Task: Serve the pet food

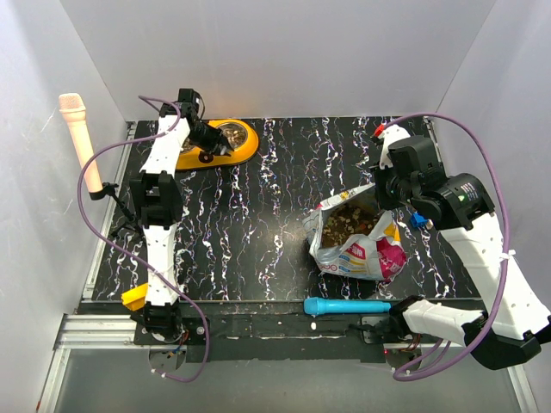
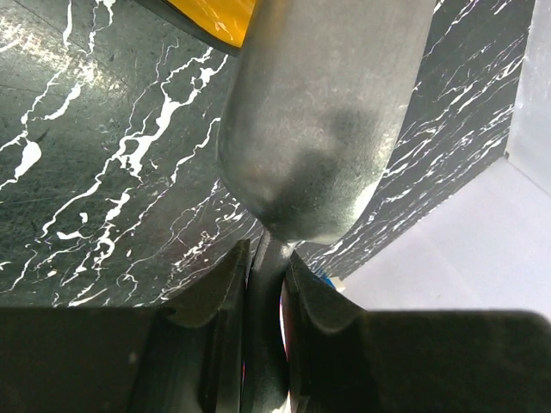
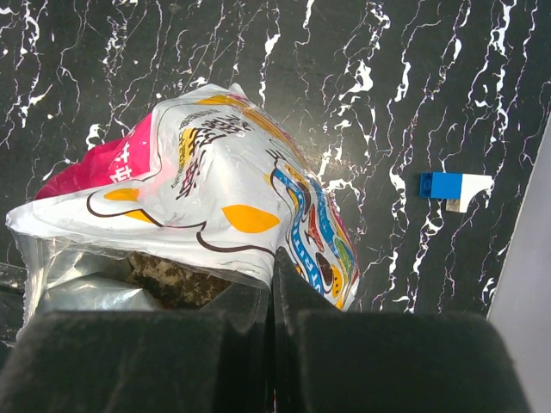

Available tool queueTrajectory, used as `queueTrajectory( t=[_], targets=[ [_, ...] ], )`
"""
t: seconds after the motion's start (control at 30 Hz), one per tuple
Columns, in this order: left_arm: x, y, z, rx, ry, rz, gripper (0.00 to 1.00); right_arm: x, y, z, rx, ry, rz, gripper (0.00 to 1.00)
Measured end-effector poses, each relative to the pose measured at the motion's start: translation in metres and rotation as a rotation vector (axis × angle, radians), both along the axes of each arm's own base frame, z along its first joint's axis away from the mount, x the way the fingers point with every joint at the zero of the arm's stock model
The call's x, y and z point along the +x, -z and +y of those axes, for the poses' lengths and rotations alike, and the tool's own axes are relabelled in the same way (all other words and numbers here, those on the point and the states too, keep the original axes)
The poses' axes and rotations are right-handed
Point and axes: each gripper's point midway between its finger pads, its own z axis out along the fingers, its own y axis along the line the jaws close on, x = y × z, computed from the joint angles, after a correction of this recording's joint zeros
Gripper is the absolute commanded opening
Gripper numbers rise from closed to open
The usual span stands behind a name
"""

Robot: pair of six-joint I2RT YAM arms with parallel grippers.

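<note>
Table (image 1: 258, 215): black with white veins, and both your tools are over it.

Pouch (image 3: 232, 198): silvery and printed. It lies with its mouth open directly under your right tool (image 3: 274, 292). That tool is clenched on a fold of the pouch's rim, with the film pinched between the fingers.

Orange bowl (image 1: 245, 142): far left of the table, just beneath and ahead of your left tool (image 2: 267, 258).

Scoop (image 2: 327, 112): grey metal. Your left tool is grasping its handle between the fingers, and its cup sticks out ahead of the tool, above the table beside the orange edge. You see only its underside, so its contents can't be told.

Pet food (image 1: 349, 225): brown kibble heaped inside the pouch, just below your right tool's fingers.

Blue-and-white block (image 3: 452, 187): small, on the table off to the side of your right tool, apart from the pouch.
</note>
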Motion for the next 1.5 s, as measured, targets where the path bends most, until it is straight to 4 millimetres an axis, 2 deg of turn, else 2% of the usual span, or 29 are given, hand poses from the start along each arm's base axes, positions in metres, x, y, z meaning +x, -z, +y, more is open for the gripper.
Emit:
queueTrajectory(
  t=[0.13,0.43,0.77,1.07,1.37,1.5],
  targets=[
    [-0.002,0.001,-0.002,0.045,0.028,-0.009,0.00,0.001,0.000,0.000,0.002,0.000,-0.002,0.01],
    [0.001,0.024,-0.007,0.195,0.120,-0.045,0.00,0.002,0.000,0.001,0.002,0.002,-0.005,0.01],
    [-0.008,0.022,-0.008,0.319,0.163,-0.052,0.00,0.001,0.000,0.001,0.005,0.002,-0.004,0.01],
    [-0.005,0.024,0.002,0.367,0.160,-0.059,0.00,0.001,0.000,0.001,0.006,0.003,-0.004,0.01],
    [0.013,0.020,0.011,0.375,0.143,-0.126,0.00,0.002,0.000,0.001,0.005,0.004,-0.005,0.01],
    [0.015,0.022,0.018,0.415,0.170,-0.145,0.00,0.002,0.000,0.000,0.003,0.006,-0.006,0.01]
  ],
)
